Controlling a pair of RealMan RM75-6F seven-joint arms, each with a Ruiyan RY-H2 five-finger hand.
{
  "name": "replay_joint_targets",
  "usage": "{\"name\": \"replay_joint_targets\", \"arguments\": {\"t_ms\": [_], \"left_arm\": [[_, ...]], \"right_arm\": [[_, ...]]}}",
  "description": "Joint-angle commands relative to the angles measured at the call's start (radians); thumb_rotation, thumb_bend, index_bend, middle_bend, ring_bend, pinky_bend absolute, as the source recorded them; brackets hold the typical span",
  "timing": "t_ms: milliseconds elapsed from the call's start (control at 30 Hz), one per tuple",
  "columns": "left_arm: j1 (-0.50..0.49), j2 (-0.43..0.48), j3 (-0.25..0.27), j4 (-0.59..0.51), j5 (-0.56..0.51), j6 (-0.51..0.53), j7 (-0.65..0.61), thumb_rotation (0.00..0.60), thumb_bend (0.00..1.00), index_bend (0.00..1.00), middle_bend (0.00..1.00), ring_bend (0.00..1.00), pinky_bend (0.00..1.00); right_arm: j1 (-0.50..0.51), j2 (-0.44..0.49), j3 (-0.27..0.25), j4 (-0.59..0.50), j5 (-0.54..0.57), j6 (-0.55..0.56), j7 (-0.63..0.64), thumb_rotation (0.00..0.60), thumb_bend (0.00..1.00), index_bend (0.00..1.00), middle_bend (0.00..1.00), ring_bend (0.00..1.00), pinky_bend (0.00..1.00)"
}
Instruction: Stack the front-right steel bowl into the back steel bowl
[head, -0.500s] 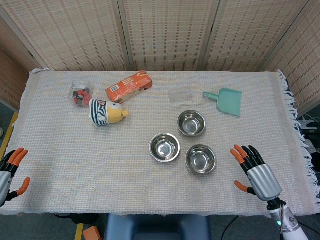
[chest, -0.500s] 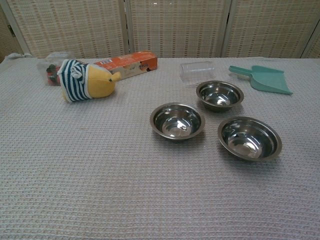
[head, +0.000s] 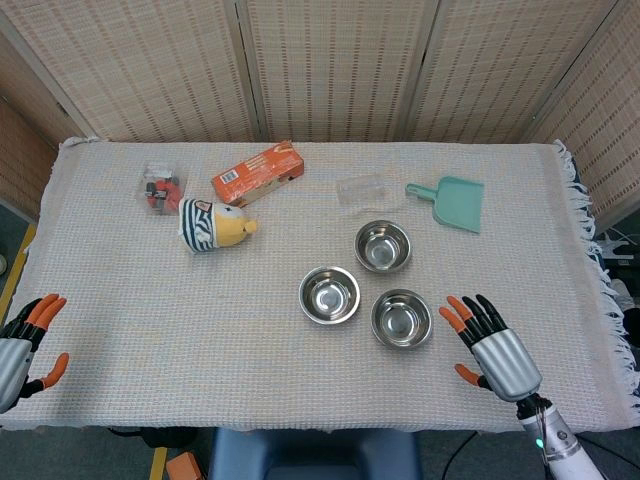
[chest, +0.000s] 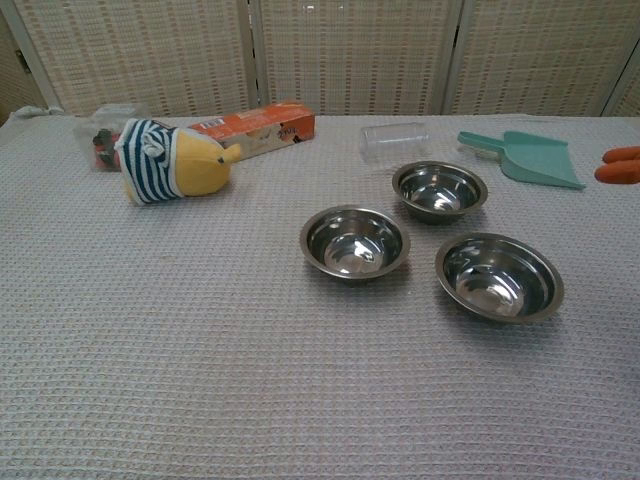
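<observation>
Three steel bowls sit right of the table's middle. The front-right bowl (head: 402, 318) (chest: 499, 277) is upright and empty. The back bowl (head: 383, 246) (chest: 439, 191) stands just behind it, also empty. My right hand (head: 489, 346) hovers open to the right of the front-right bowl, a short gap away, fingers spread and orange-tipped. In the chest view only its fingertips (chest: 621, 165) show at the right edge. My left hand (head: 26, 338) is open at the table's front-left edge, far from the bowls.
A third steel bowl (head: 329, 295) (chest: 354, 241) stands left of the other two. Behind them lie a clear plastic cup (head: 361, 189), a teal dustpan (head: 452, 202), an orange box (head: 258, 172), a striped plush toy (head: 212, 224) and a small bag of parts (head: 161, 187).
My right hand has moved left toward the front-right bowl, and its fingertips now show in the chest view. The left hand has shifted slightly. The bowls have not moved.
</observation>
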Motion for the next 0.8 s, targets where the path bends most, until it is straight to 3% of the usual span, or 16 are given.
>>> {"name": "replay_joint_targets", "arguments": {"t_ms": [33,233,500,800], "left_arm": [[0.0,0.002,0.0,0.0,-0.003,-0.001,-0.003,0.6,0.46,0.0,0.0,0.0,0.18],[0.003,0.008,0.005,0.0,-0.003,0.001,-0.016,0.6,0.46,0.0,0.0,0.0,0.18],[0.007,0.015,0.01,0.002,0.003,0.008,-0.031,0.6,0.46,0.0,0.0,0.0,0.18],[0.004,0.016,0.014,0.006,0.006,0.002,-0.04,0.6,0.48,0.0,0.0,0.0,0.18]], "right_arm": [[0.051,-0.04,0.025,0.0,0.011,-0.089,-0.124,0.6,0.12,0.27,0.0,0.0,0.0],[0.098,-0.106,0.034,0.028,0.05,-0.196,-0.228,0.6,0.13,0.33,0.0,0.0,0.0],[0.134,-0.209,0.04,0.134,0.087,-0.253,-0.235,0.6,0.19,0.38,0.0,0.0,0.0],[0.152,-0.289,0.044,0.23,0.086,-0.227,-0.202,0.6,0.36,0.61,0.0,0.0,0.0]]}}
